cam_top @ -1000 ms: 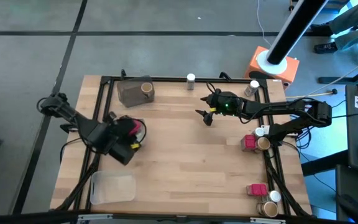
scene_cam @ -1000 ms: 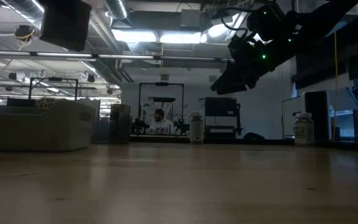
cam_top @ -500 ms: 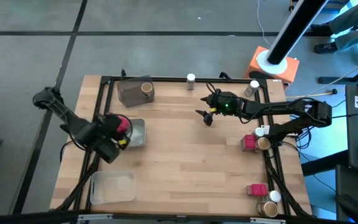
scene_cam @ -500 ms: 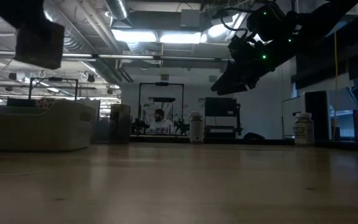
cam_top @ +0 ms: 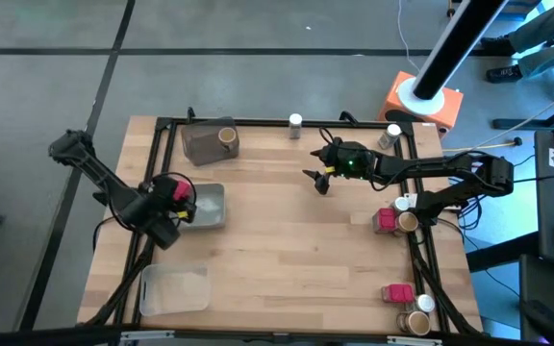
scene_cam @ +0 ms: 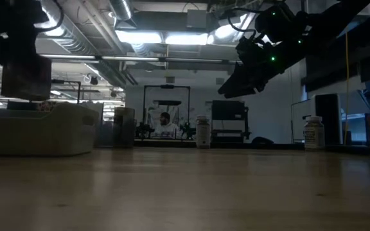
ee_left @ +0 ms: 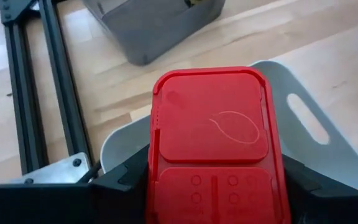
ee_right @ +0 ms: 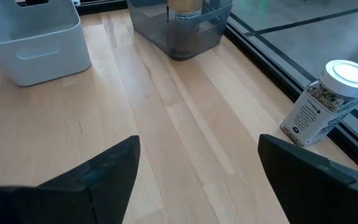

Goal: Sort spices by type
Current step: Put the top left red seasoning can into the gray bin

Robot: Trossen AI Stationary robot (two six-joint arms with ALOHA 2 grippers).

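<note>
Spices are what you are sorting, and one of them, a red boxy packet, sits clamped between your left gripper's fingers, held by its two long sides with the flat lid facing the wrist camera. Take the pale grey tray as your landmark: the packet hangs just over that tray's left end, above its open hollow rather than resting in it.

Judging by its look, the packet is a light, stiff plastic box with smooth, somewhat slippery faces. A grip across the narrow sides, low on the body, should hold without crushing it; a pinch on the hinged lid could pop it open.

Beyond the tray, toward the far edge of the table, a darker grey tray carries a tan-topped round jar. A clear tray lies on the near side of the pale tray.

Your right gripper hovers well to the right of the pale tray, above bare wood, with its fingers spread wide and nothing between them. A white-capped clear jar stands at the far table edge close to it; that one is small, round and rigid, probably best taken around the body below the cap.

More packets and jars cluster along the right edge, well apart from the pale tray.
</note>
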